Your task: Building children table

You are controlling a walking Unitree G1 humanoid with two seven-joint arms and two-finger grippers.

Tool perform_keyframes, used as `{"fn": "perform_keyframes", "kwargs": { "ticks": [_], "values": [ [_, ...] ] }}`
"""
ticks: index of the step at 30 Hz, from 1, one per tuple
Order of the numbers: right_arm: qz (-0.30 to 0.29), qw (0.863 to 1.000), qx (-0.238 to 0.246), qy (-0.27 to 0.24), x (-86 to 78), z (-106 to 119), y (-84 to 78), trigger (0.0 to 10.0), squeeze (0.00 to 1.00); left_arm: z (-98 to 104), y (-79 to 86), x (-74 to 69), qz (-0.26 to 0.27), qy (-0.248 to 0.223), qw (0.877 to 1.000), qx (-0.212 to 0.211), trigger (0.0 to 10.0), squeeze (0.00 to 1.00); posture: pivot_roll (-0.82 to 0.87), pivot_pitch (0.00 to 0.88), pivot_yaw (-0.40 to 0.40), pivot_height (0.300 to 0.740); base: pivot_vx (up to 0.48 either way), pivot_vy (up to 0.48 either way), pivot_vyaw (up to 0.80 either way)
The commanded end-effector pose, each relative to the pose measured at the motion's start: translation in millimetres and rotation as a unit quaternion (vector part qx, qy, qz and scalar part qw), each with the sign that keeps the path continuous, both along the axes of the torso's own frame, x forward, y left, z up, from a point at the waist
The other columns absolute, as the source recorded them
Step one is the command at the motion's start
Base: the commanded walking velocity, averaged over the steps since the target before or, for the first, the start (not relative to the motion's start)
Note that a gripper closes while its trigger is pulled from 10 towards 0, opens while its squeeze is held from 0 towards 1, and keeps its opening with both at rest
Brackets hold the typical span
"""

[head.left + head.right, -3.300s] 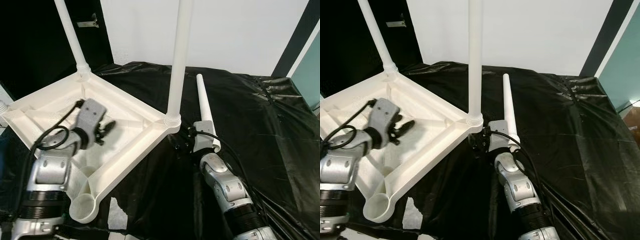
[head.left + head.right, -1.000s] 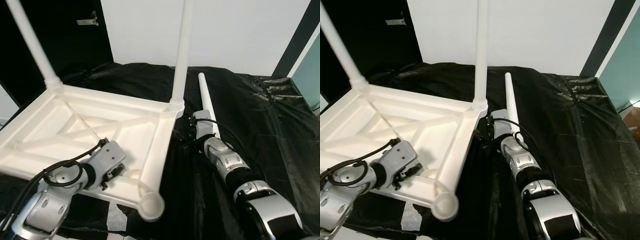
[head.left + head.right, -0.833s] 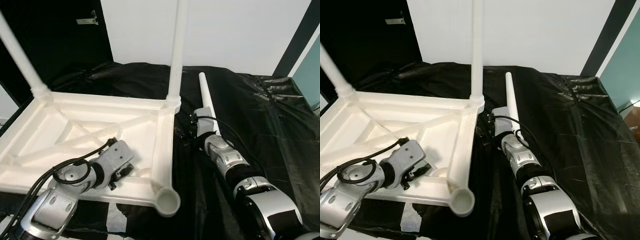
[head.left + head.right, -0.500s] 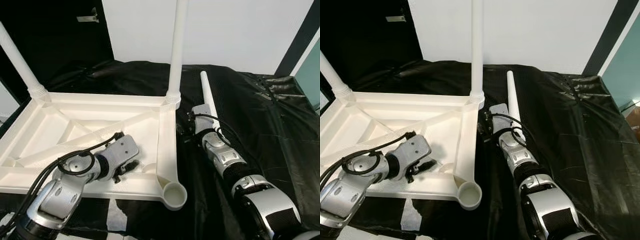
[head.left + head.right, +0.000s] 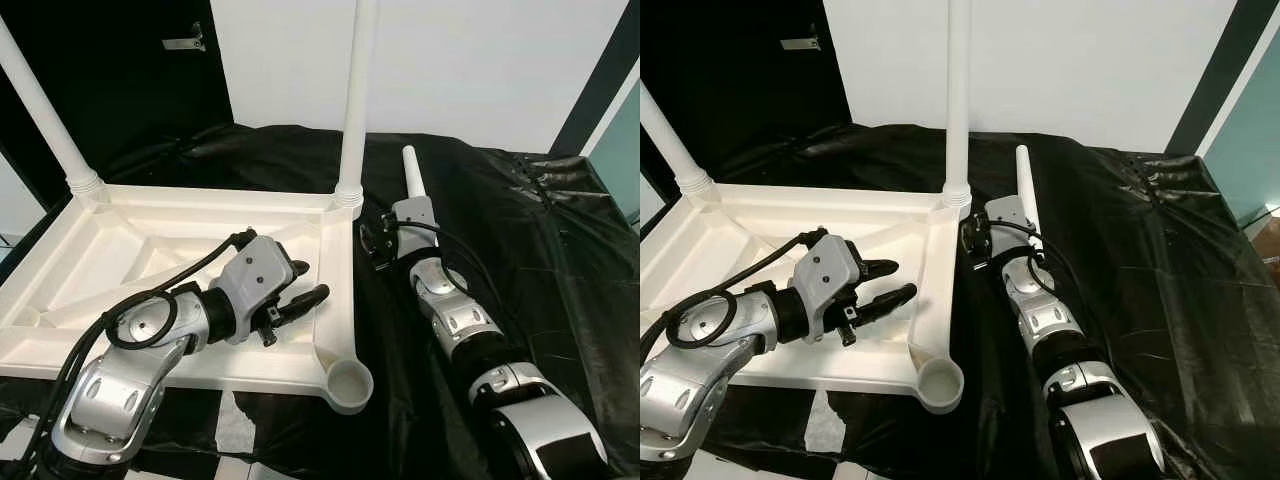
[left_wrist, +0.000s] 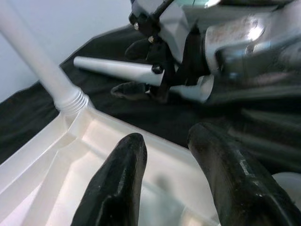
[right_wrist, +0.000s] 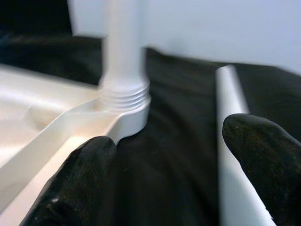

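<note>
1. Between the two arms lies the upturned white table top (image 5: 150,240), underside up on a black sheet (image 5: 520,230), with two legs screwed upright into its far corners: one leg (image 5: 352,110) just left of the right gripper, another leg (image 5: 45,110) at the far left.
2. Left gripper (image 5: 300,285) hovers over the table top's inner ribs near its right rim, fingers (image 6: 120,183) spread apart and holding nothing; half a second ago it sat lower and nearer the front edge, now it is raised and points toward the rim.
3. Right gripper (image 5: 985,240) hovers low over the black sheet just right of the near upright leg; its fingers (image 7: 256,150) are spread, with the loose leg (image 5: 1024,185) lying between them and running away beyond the fingertips.
4. Near the front right, the empty corner socket (image 5: 350,382) faces up, ahead of the left fingers; the table top has turned since three seconds ago, when this corner pointed toward the left arm.
</note>
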State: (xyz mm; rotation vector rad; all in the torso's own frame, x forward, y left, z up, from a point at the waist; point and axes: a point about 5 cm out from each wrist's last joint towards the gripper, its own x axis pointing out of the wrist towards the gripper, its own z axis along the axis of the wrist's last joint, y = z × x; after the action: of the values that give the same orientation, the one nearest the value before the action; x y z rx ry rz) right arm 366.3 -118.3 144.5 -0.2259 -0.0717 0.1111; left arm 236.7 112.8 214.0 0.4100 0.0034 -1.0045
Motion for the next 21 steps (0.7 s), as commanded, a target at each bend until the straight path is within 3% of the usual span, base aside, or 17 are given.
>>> {"fn": "perform_keyframes", "kwargs": {
  "ticks": [1,5,9,15,21],
  "values": [
    [-0.050,0.999,0.015,-0.012,-1.5,5.4,-14.3,10.0,0.00,3.2,-3.6,1.8,0.020,-0.024,0.999,-0.019,10.0,0.00,0.07,0.000,-0.045,0.740,0.000,0.000,0.00],
    [-0.088,0.996,0.028,-0.021,-4.4,10.2,-25.4,10.0,0.00,1.7,-10.8,6.5,0.039,-0.032,0.998,-0.038,10.0,0.00,0.06,0.000,-0.046,0.740,0.000,0.000,0.00],
    [-0.120,0.992,0.042,-0.018,-18.7,6.3,-36.1,10.0,0.00,1.4,-25.4,8.3,0.049,-0.019,0.995,-0.084,10.0,0.00,0.05,0.000,-0.043,0.740,0.000,0.000,0.00],
    [-0.136,0.987,0.082,0.029,-36.0,-15.4,-45.5,10.0,0.00,-1.3,-31.8,6.9,0.036,-0.011,0.996,-0.086,10.0,0.00,0.03,0.000,-0.033,0.740,0.000,0.000,0.00],
    [-0.145,0.984,0.093,0.048,-34.9,-11.9,-63.0,10.0,0.00,-2.7,-34.1,8.4,0.029,-0.011,0.996,-0.089,10.0,0.00,0.01,0.000,-0.018,0.740,0.000,0.000,0.00]
  ]
}}
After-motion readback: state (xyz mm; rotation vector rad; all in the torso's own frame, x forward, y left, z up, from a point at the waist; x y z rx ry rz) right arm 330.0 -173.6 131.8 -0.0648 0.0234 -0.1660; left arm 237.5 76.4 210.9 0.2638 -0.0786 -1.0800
